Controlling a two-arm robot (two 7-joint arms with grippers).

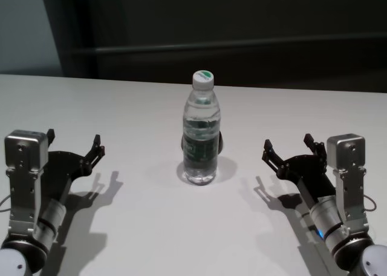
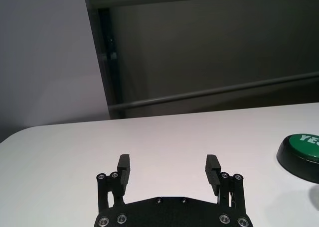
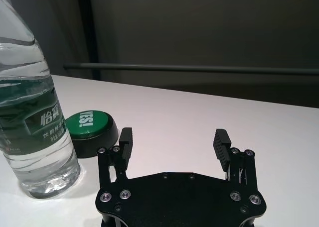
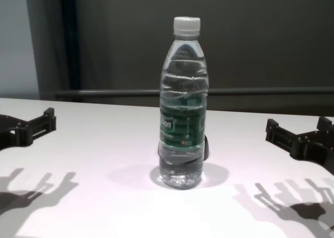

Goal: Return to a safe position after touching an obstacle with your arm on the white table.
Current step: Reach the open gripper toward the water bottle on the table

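Observation:
The obstacle, a tall clear water bottle (image 1: 201,131) with a white cap and dark green label, stands upright in the middle of the white table (image 1: 151,227). It also shows in the chest view (image 4: 182,107) and the right wrist view (image 3: 30,112). My left gripper (image 1: 75,144) is open and empty, hovering low at the table's left, well apart from the bottle. My right gripper (image 1: 289,147) is open and empty at the table's right, also apart from the bottle. Their open fingers show in the left wrist view (image 2: 168,170) and the right wrist view (image 3: 172,143).
A low black-and-green round disc (image 3: 92,131) lies just behind the bottle; it also shows in the left wrist view (image 2: 301,155). A dark wall with a horizontal rail (image 1: 242,44) runs beyond the table's far edge.

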